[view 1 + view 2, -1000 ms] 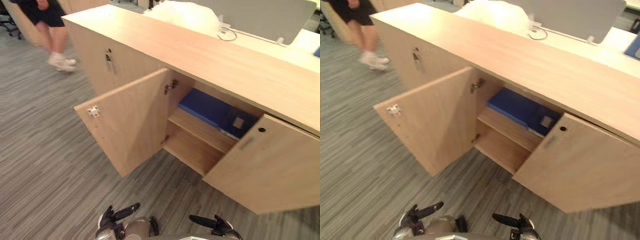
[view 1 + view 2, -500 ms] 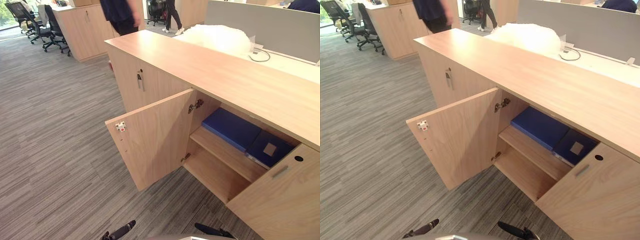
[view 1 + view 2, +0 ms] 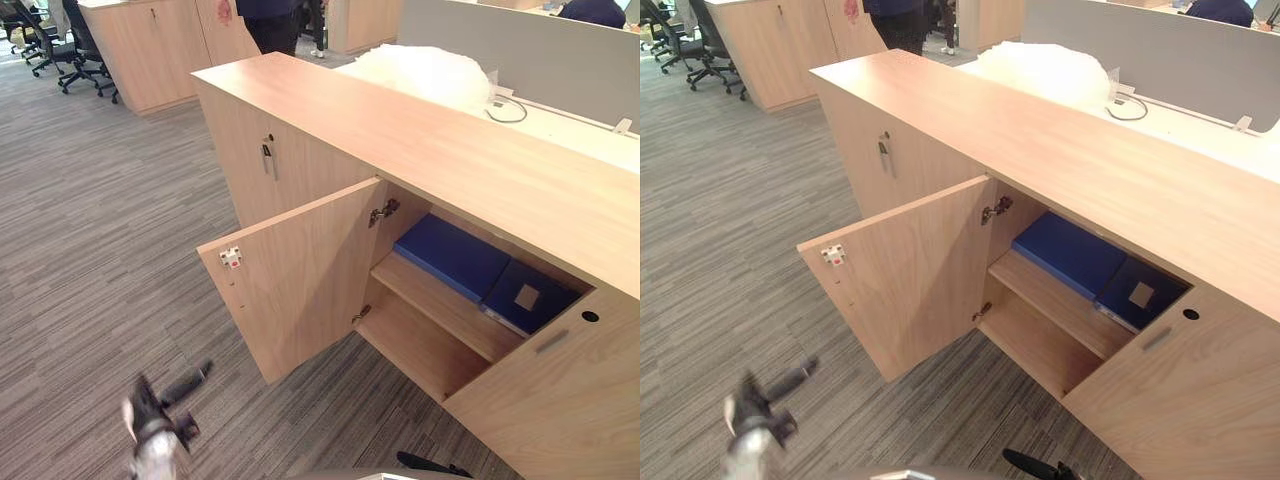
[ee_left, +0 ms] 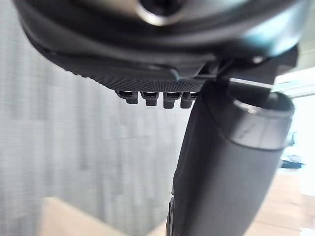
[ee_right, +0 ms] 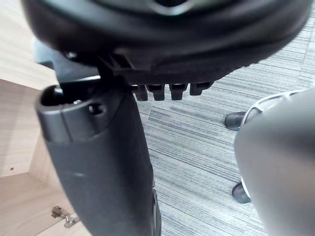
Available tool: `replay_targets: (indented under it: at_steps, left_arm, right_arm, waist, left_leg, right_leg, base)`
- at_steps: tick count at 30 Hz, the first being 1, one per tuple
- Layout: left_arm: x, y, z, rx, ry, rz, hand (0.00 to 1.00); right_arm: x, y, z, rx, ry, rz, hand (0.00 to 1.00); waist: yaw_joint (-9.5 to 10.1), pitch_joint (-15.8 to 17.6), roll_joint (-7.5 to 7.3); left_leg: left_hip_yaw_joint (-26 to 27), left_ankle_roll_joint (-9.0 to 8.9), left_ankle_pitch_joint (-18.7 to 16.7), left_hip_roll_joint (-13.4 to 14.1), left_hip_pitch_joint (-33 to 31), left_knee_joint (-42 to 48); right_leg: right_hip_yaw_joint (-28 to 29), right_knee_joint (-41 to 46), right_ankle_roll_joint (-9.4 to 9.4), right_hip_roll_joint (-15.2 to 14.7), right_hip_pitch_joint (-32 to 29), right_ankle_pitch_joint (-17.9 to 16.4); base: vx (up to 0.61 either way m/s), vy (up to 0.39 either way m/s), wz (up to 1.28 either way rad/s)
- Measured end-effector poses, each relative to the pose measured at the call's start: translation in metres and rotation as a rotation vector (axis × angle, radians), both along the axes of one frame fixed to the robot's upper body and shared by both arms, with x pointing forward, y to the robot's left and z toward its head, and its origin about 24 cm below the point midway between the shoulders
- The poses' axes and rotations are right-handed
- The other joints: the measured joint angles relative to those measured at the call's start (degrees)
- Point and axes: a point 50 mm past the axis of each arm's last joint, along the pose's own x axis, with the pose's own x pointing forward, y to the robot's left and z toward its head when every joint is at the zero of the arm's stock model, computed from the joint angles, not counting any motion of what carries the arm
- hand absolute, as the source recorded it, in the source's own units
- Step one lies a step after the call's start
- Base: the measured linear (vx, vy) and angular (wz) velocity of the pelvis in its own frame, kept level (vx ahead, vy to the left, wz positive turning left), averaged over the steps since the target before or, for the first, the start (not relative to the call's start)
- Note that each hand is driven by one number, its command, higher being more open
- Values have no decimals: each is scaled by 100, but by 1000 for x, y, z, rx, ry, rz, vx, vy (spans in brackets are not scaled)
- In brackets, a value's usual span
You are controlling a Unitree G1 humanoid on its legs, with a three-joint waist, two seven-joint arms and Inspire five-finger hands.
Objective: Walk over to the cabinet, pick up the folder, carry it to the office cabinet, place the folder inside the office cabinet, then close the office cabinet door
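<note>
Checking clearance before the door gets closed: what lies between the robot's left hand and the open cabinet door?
Only bare grey carpet, seen in the left eye view: the left hand hangs apart from the open door.

Left hand [image 3: 155, 432]: smeared by motion blur above the grey striped carpet [image 3: 90, 250]; we can't trace its outline.
Right hand [image 3: 432, 466]: cut by the bottom edge.
Blue flat folder [image 3: 450, 255]: right end hidden behind the light-wood right door [image 3: 560, 400].
Person in dark clothes [image 3: 272, 15]: cropped at the top.
</note>
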Motion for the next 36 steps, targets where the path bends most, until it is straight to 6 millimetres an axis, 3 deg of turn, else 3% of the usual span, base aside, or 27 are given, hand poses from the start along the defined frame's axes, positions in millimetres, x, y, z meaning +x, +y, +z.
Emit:
replay_targets:
  at_steps: [2,4,12,19,27,36]
  left_arm:
    - [21,5,34,117,-106,-38,100]
    - [29,3,40,136,-129,-57,100]
    - [38,-16,32,91,-94,-138,100]
    - [55,-35,34,101,-54,-407,100]
    - [58,-24,37,270,99,-522,100]
    - [63,-16,41,358,158,-565,100]
  right_arm:
    - [-1,-5,1,-3,-4,-33,100]
    - [-3,-10,2,-8,-8,-56,100]
    - [-6,-5,1,19,-8,-69,100]
    - [-3,-8,2,17,-14,-32,100]
    - [-7,-14,3,14,-12,-8,100]
    - [-15,-12,2,25,7,23,100]
  waist:
    - [11,-34,113]
    - [1,-64,222]
    - [2,-116,126]
    - [-5,-169,235]
    - [18,-204,282]
    - [14,-317,178]
  left_leg:
    - [51,1,0,1,1,0]
    - [67,4,-2,-2,9,0]
    - [195,11,-9,158,80,1]
    - [352,-81,-65,350,122,54]
    - [353,-100,-70,394,117,73]
    - [362,-123,-74,391,115,73]
  right_leg:
    - [87,0,-23,-6,-37,56]
    - [146,-1,-44,-14,-41,75]
    - [376,-15,-48,130,-41,77]
    - [648,-20,-55,303,-40,75]
    - [665,-25,-73,342,-38,70]
    - [709,-30,-113,340,-44,98]
  base:
    - [-2,2,-18]
    - [1,-4,-12]
    - [-8,-64,-11]
    - [-43,-90,-14]
    - [-42,-55,0]
    - [-17,-12,-1]
